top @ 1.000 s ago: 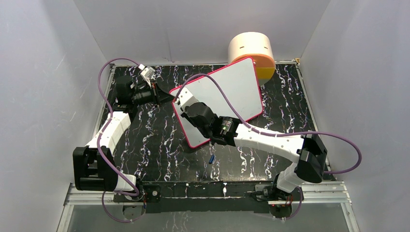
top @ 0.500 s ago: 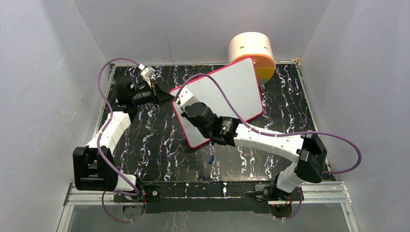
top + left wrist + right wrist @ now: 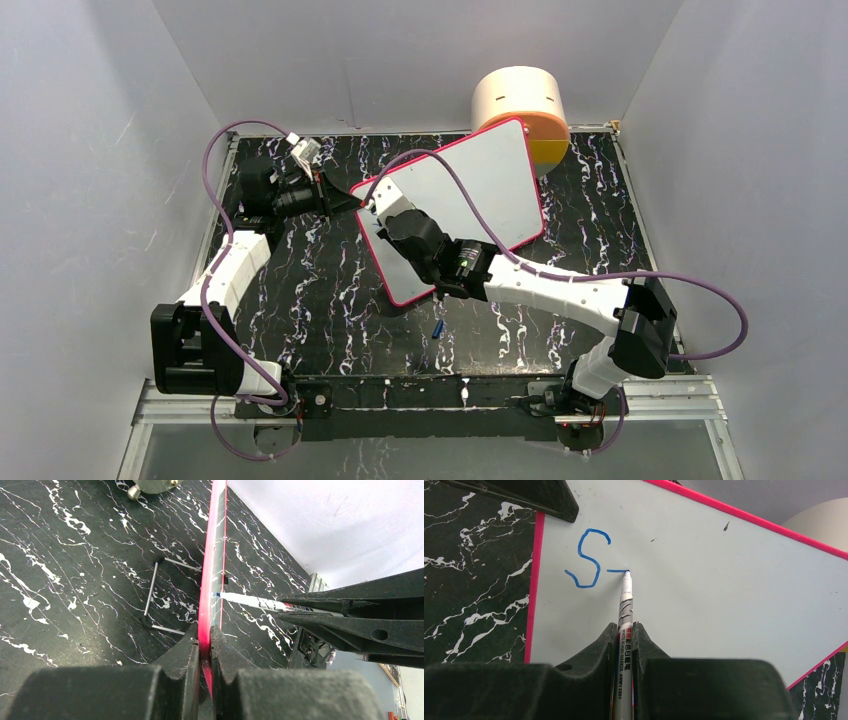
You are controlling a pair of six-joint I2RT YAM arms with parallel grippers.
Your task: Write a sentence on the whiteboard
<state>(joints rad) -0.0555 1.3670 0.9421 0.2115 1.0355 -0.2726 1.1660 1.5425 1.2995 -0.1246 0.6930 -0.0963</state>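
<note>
The whiteboard (image 3: 480,185), white with a pink-red frame, stands tilted on the black marbled table. My left gripper (image 3: 352,200) is shut on its left edge; in the left wrist view (image 3: 204,642) the frame (image 3: 212,555) sits pinched between the jaws. My right gripper (image 3: 385,210) is shut on a white marker (image 3: 625,630), tip touching the board (image 3: 724,580). The sentence (image 3: 591,560) is a blue "S" and a short horizontal stroke ending at the marker tip. The marker also shows in the left wrist view (image 3: 270,604).
A round cream and orange container (image 3: 520,110) stands behind the board at the back right. A small blue cap (image 3: 438,328) lies on the table near the front. A wire stand (image 3: 160,595) props the board from behind. White walls enclose the table.
My right gripper has shifted slightly right along the board with the marker. The left arm and the board have not moved.
</note>
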